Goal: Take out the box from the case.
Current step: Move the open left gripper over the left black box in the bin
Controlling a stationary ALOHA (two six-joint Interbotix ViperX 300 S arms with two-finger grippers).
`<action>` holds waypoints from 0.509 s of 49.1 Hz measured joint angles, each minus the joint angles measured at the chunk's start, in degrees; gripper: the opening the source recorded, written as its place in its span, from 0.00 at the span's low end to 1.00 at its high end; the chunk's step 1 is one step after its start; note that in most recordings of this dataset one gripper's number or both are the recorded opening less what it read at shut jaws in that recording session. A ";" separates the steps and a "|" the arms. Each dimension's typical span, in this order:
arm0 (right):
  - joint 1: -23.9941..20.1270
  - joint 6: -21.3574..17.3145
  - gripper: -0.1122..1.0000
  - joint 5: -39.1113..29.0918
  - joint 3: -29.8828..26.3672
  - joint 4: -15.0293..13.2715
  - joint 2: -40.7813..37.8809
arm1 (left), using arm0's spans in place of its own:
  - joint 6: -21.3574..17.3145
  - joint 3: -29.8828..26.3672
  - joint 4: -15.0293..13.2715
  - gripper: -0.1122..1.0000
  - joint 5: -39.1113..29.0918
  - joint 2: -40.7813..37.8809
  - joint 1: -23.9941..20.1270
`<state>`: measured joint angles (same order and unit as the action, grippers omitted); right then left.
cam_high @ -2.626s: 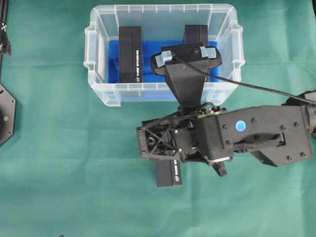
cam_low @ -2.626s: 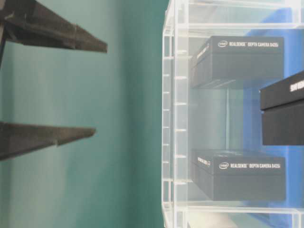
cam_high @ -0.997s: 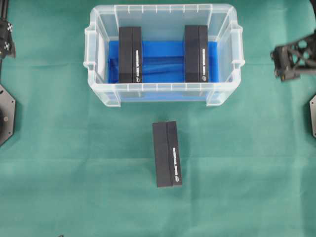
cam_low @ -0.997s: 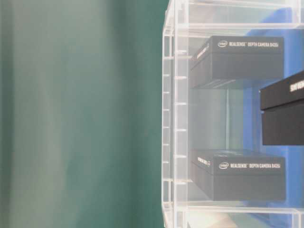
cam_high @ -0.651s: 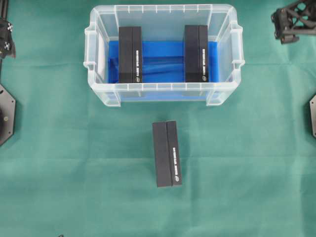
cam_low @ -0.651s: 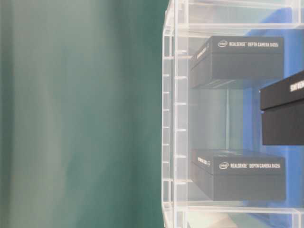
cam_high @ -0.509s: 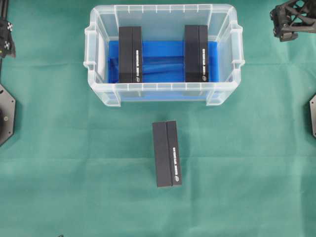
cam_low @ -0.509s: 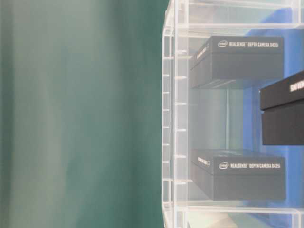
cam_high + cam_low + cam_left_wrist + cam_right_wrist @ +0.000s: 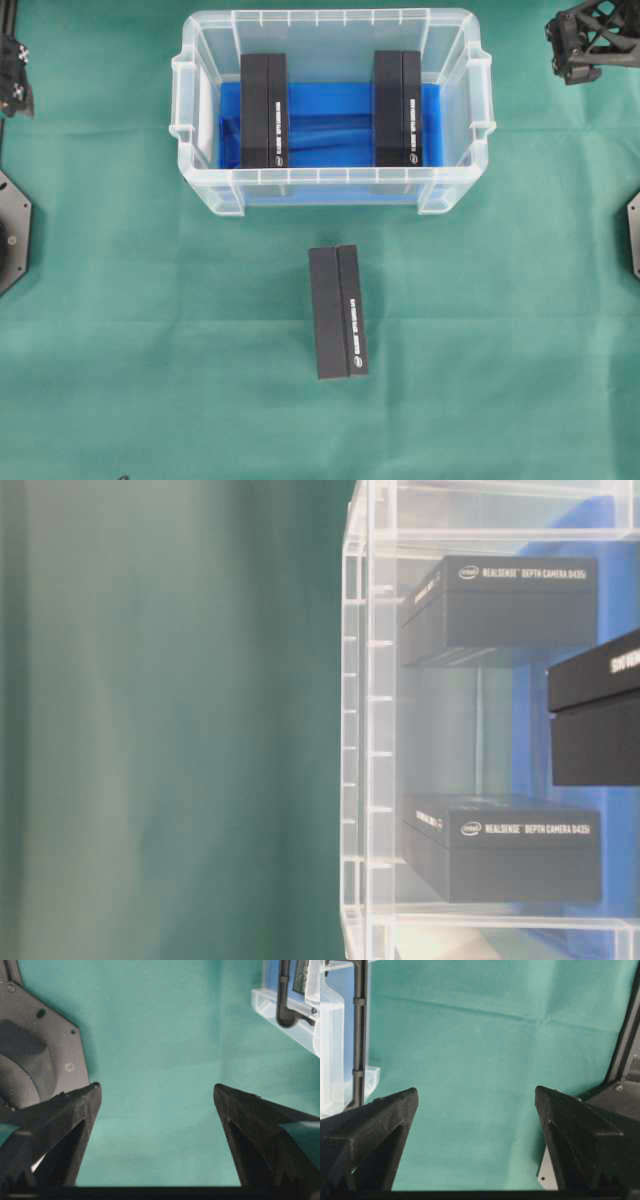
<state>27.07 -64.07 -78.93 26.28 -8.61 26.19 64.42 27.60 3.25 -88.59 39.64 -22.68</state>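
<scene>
From overhead, the case (image 9: 330, 110) holds two boxes (image 9: 264, 110) standing on edge on its blue cloth (image 9: 330, 125); a third box (image 9: 337, 312) lies out on the green cloth (image 9: 150, 350), well apart from both arms. At table level the boxes (image 9: 505, 845) look stiff, light, smooth-sided; I'd pinch one across its narrow faces. The left gripper (image 9: 155, 1095) is spread over bare cloth; the right gripper (image 9: 476, 1097) likewise, empty, the case's corner at its side.

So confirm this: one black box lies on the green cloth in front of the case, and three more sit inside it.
Not three: the overhead view shows two boxes inside the case. One box does lie on the green cloth in front.
</scene>
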 measured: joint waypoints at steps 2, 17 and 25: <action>0.00 0.00 0.92 -0.09 0.00 0.00 0.00 | 0.00 -0.09 0.00 0.99 0.00 -0.53 -0.09; 0.00 0.09 0.92 0.00 0.00 0.00 0.00 | 0.97 -4.04 0.00 0.99 4.66 -8.09 0.88; 0.00 0.09 0.92 0.00 0.00 0.00 0.00 | 1.76 -7.56 0.18 0.99 6.24 -13.97 2.90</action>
<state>27.07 -63.98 -78.93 26.28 -8.61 26.19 66.18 20.04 3.43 -82.35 25.66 -19.78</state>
